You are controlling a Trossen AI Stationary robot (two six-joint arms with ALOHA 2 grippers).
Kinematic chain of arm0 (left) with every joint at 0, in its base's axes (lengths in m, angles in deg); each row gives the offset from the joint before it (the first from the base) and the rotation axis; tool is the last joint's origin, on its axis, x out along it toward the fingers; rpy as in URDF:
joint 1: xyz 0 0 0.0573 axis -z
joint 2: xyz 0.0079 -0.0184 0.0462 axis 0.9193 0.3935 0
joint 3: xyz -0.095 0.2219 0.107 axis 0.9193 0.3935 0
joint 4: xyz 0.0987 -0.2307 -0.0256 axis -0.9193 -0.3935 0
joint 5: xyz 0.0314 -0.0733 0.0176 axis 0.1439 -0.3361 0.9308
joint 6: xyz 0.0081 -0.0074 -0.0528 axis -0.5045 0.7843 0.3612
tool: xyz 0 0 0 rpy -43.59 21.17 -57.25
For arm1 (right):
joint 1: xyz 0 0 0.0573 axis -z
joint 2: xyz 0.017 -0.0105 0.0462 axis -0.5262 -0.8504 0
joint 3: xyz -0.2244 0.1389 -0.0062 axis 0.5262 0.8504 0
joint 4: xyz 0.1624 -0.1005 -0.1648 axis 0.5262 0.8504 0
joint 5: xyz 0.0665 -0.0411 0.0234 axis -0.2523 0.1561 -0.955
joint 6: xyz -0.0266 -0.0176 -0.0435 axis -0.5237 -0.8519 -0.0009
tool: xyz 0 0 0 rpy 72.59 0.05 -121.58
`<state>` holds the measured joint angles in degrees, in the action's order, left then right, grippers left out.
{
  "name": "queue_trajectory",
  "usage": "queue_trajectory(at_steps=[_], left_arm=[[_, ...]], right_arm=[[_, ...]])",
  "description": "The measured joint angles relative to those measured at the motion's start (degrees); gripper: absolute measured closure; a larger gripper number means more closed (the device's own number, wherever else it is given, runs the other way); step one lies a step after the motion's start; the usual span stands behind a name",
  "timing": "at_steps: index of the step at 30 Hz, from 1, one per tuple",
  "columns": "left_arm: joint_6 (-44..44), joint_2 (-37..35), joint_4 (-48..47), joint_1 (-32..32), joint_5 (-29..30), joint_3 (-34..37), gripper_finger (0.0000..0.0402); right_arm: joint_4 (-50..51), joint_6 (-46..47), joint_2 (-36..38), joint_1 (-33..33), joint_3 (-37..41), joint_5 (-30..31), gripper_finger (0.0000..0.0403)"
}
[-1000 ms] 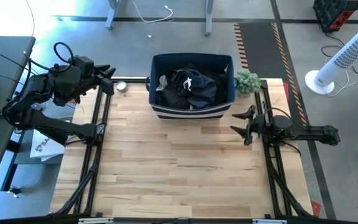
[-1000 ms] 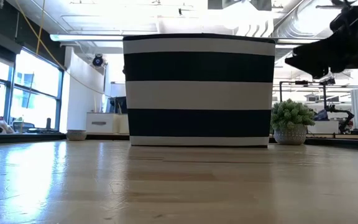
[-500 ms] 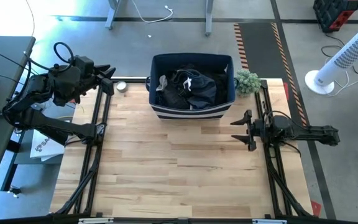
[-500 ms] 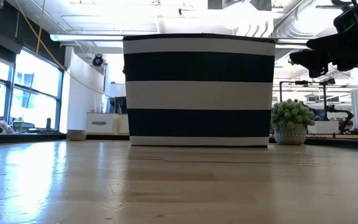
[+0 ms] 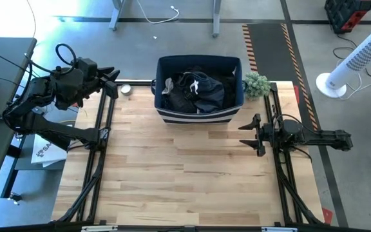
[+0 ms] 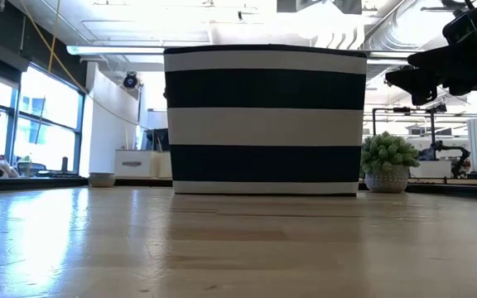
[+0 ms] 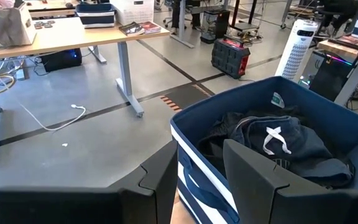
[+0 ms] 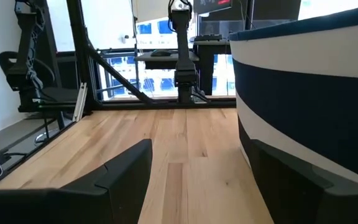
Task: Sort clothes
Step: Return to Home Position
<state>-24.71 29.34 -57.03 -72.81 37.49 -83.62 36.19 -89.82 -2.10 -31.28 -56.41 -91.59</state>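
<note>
The clothes (image 5: 195,90), a heap of mostly dark garments with a white piece and a white drawstring, lie inside the dark blue, white-striped fabric bin (image 5: 198,113) at the table's far middle. They also show in the left wrist view (image 7: 278,143). My left gripper (image 5: 113,82) hangs open in the air past the table's far left corner, pointing toward the bin (image 7: 194,168). My right gripper (image 5: 252,135) is open and empty above the table's right side, near the bin's right front corner, pointing left (image 8: 201,155). It also shows in the low view (image 6: 412,76).
A small potted plant (image 5: 256,84) stands right of the bin at the far edge. A small round object (image 5: 125,89) sits at the far left. Bare wooden tabletop (image 5: 185,174) stretches in front of the bin. Dark frame rails run along both side edges.
My right gripper has turned about its wrist and shifted slightly toward the table's near edge, then held still. It stays open and empty. The bin and clothes have not moved.
</note>
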Motion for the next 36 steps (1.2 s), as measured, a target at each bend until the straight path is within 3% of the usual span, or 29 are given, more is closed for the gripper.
queue_trajectory(at_steps=[14, 19, 23, 28, 31, 36], left_arm=[[0.06, -0.02, -0.03, 0.02, -0.42, 0.0, 0.0275], [11.04, 0.11, 4.31, 0.59, -3.26, 1.44, 0.0275], [2.41, 0.35, 23.79, 3.29, -15.14, 11.95, 0.0275], [-11.15, -0.04, 68.13, 6.78, -30.78, 34.53, 0.0275], [-11.74, -0.6, 91.52, 8.53, -33.03, 47.71, 0.0275], [-9.21, -8.56, 102.0, 11.48, -29.78, 64.03, 0.0275]], right_arm=[[0.0, -0.01, 0.0, 0.01, 0.0, 0.0, 0.0139], [0.0, -0.01, -0.02, 0.0, 0.0, 0.0, 0.0139], [0.0, 0.0, -0.02, 0.0, 0.0, -0.02, 0.0139], [-0.02, -0.01, -0.03, 0.01, 0.02, -0.02, 0.0139], [-0.02, -0.02, -0.04, 0.0, 0.02, -0.02, 0.0139], [0.0, 0.0, -0.04, 0.01, 0.02, -0.02, 0.0139]])
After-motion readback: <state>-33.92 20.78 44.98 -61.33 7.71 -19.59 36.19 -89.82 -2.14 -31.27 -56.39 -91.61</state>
